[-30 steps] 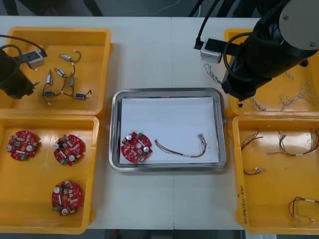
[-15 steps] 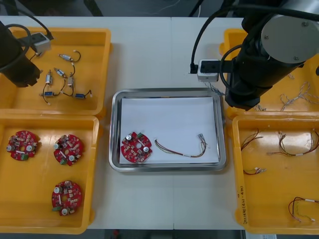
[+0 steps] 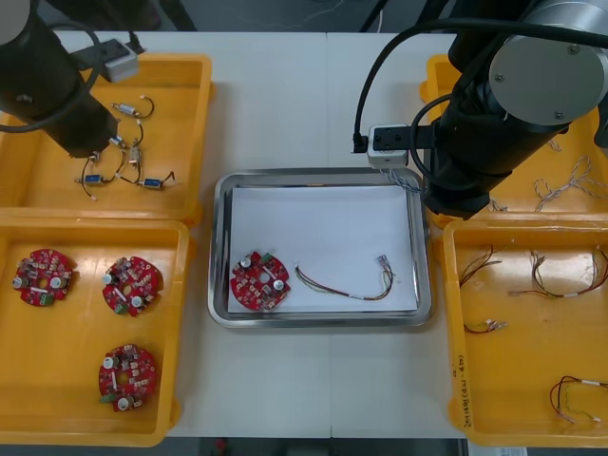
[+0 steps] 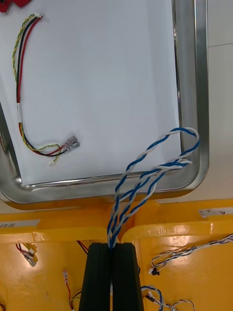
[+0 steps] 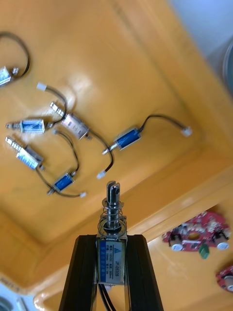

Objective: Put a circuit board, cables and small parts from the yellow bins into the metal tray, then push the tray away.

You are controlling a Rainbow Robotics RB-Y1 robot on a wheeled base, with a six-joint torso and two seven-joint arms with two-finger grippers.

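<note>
- Right gripper (image 4: 112, 249): black fingers clenched on a twisted blue and white cable (image 4: 118, 214). The cable's looped end hangs over the far right corner of the metal tray (image 4: 191, 73). You cannot tell whether the loop touches it.
- Left gripper (image 5: 111, 239): clamped on a small metal part (image 5: 112, 218). The part has a boxy body with a blue label, a coil spring and a slotted pin on top. It is held above the far left yellow bin (image 3: 203, 114).
- Metal tray: shiny rounded rim, flat white inside, at the table's middle. It holds one round red circuit board (image 3: 259, 281) at the near left. A thin red and yellow cable (image 3: 347, 285) lies curved to the board's right.
- Loose parts (image 5: 126, 138): several lie scattered on the far left bin's smooth floor, each with a thin black lead.
- Near left bin (image 3: 183, 361): three spare boards (image 3: 131, 285).
- Change over the last second: your left arm has risen and moved right over the far left bin. Your right arm has shifted from the far right bin (image 3: 429, 85) towards the tray's corner. The tray's board and cable lie as before.
- Views: in the front view each arm's bulk covers its own fingers. Each wrist view gives you that arm's grip plainly.
</note>
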